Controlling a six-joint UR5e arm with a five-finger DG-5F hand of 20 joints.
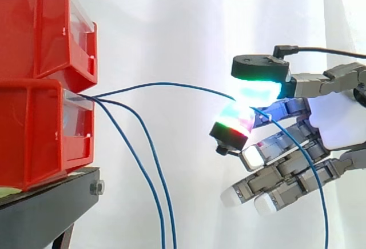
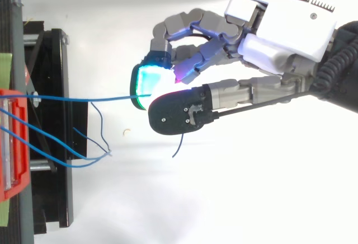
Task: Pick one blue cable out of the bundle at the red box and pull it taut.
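Blue cable [image 1: 166, 83] pinched between pads [image 1: 257, 92] of hand [image 1: 342, 120], stretched almost level from red bin [image 1: 34, 135], other cables [image 1: 166, 226] hanging below.

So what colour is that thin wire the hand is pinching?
Blue. The cable pinched in the hand shows best in the side view.

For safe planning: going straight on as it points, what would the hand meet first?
Probably the lower red box, since the hand points along its pinched blue cable; slack cables hang aside.
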